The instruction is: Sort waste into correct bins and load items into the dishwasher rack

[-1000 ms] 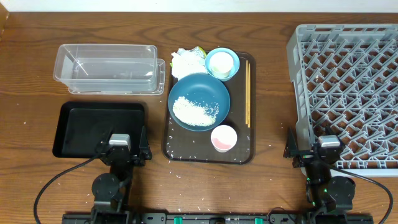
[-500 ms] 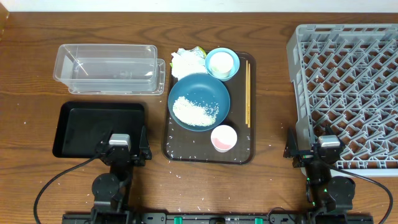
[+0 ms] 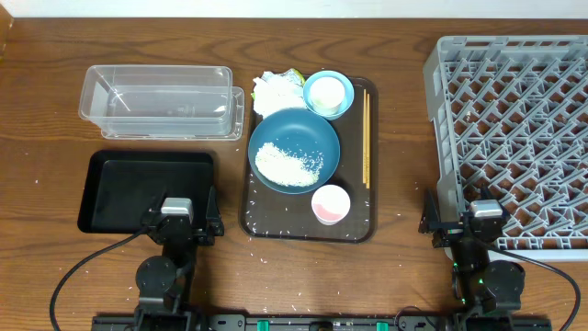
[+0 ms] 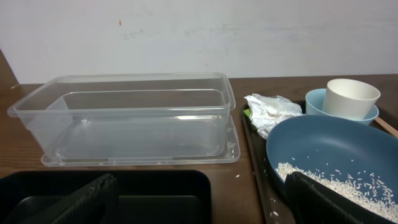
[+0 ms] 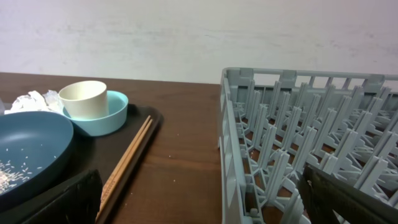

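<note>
Rice (image 3: 287, 164) lies heaped in the dark-blue bowl (image 3: 310, 129) on the brown tray (image 3: 354, 221); left gripper (image 4: 200, 186) and right gripper (image 5: 199, 183), both clear of it, stand spread wide, holding nothing.

You're working at a lab-style test bench: a bare white wall (image 4: 186, 31) is rising beyond your left claw (image 4: 208, 200), a wooden table (image 3: 395, 267) lying beneath.

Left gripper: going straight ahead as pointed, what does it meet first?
Probably the clear tub, dead ahead past the black tray below the left gripper; height unclear, so not certain.
</note>
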